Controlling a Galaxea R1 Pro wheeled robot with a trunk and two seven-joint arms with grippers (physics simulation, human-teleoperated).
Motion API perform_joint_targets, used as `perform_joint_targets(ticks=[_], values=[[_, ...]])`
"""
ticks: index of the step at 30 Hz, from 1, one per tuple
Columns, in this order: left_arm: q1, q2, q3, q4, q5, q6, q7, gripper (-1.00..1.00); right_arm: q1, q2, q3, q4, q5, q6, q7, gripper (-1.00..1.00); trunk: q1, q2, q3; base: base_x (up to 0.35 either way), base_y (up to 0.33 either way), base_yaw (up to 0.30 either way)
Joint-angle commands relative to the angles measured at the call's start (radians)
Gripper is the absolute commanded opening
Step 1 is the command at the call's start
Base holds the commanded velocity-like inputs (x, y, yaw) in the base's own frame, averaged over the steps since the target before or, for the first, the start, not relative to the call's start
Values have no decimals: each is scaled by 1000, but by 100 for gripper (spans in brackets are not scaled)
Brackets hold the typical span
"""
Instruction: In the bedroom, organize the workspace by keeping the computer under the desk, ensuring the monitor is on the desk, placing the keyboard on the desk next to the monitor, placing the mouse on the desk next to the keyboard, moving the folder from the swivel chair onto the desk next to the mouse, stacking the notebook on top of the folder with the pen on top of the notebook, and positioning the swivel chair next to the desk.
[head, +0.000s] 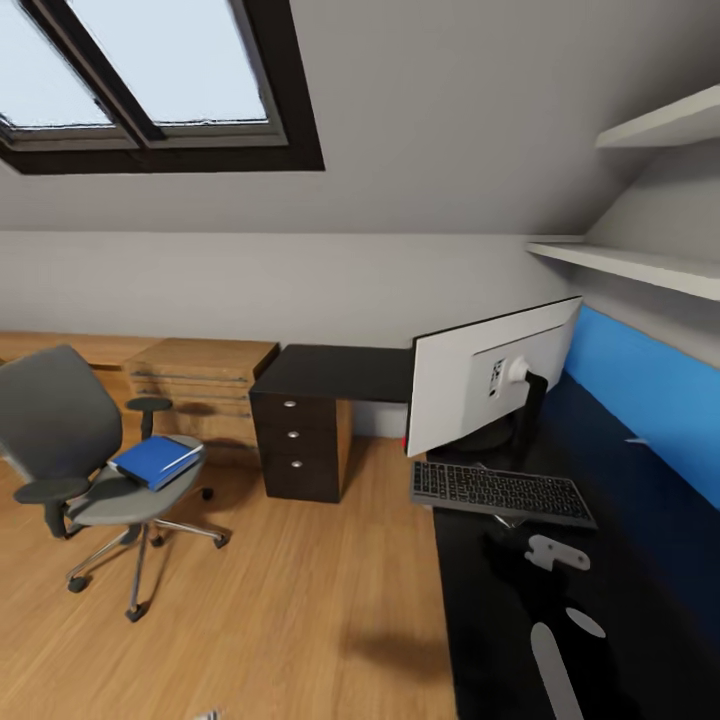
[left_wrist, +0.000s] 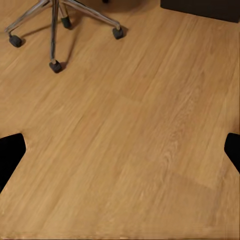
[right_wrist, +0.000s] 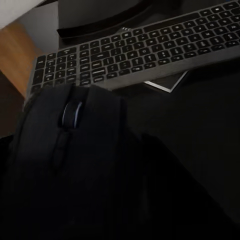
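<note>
The right gripper (right_wrist: 75, 165) is clamped on the mouse (right_wrist: 72, 112), just short of the keyboard (right_wrist: 140, 50), whose long axis crosses the upper frame beside the monitor (head: 490, 375) on the desk (head: 640, 560). The left gripper (left_wrist: 120, 155) hangs apart over bare floor (left_wrist: 130, 125). The folder (head: 157, 460) lies at head-view lower left on the chair (head: 70, 440), so the left arm looks nearer.

A skylight window (head: 150, 80) with a dark frame sits in the sloped ceiling at about 11 o'clock. Two white wall shelves (head: 640, 262) hang at 2 o'clock, above a blue wall panel (head: 640, 385). A low light-wood shelf unit (head: 200, 385) stands at 9 o'clock, probably against the wall. The wooden floor (head: 300, 600) covers 7 o'clock.
</note>
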Motion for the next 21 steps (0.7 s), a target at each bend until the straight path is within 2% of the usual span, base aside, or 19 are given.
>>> perform_joint_targets(ticks=[1,4,9,13,21], values=[[-1,-1,1,1,9,-4,-3,100,-1,1,-1,-2,-14,2,-9,-100,0,-1,-1,-270,223,275],[-1,-1,1,3,9,-2,-4,100,-1,1,3,-2,-14,1,-9,-100,0,-1,-1,-269,227,277],[-1,-1,0,4,9,-1,-3,100,-1,1,53,2,-8,-1,-12,-100,0,-1,-1,-219,261,279],[-1,-1,-1,4,7,-4,-4,100,-1,1,74,10,-6,-1,-14,-100,0,-1,-2,-62,315,279],[-1,-1,-1,4,7,-5,-3,100,-1,1,81,13,-5,-3,-13,-100,0,-1,-5,-6,323,276]])
